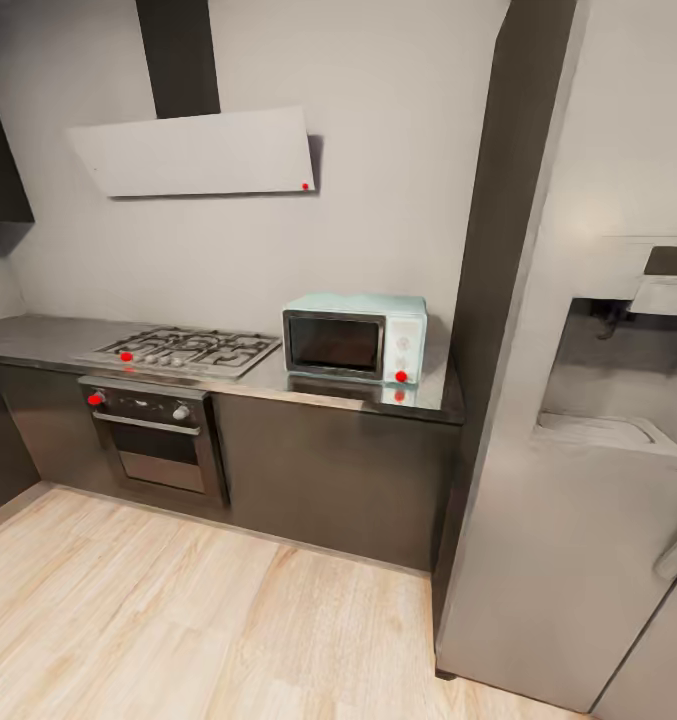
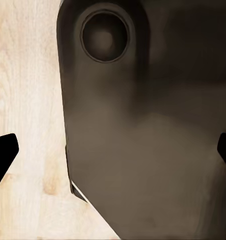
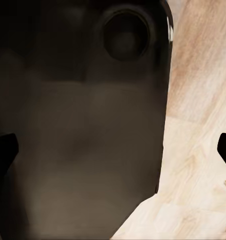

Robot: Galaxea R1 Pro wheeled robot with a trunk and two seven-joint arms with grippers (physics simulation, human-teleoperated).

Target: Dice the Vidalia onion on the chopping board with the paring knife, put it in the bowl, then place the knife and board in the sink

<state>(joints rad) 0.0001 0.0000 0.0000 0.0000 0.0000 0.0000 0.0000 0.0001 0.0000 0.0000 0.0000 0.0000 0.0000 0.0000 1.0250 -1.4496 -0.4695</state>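
A dark counter carrying a gas hob and a pale blue microwave is faced, beside a fridge. Both hands are spread wide and empty: left hand, right hand. No onion or sink is visible; time could be lost searching this wrong counter.

Domestic kitchen, rendered in simulation. Indicated by a gas hob set into a dark tabletop at 9 o'clock, with a built-in oven directly beneath it. A pale blue microwave is seen on the same tabletop near centre. A slanted white extractor hood is mounted on the wall at 11 o'clock, above the hob. A tall grey fridge with a dispenser recess is seen at 3 o'clock. Light wood plank floor at 6 o'clock.
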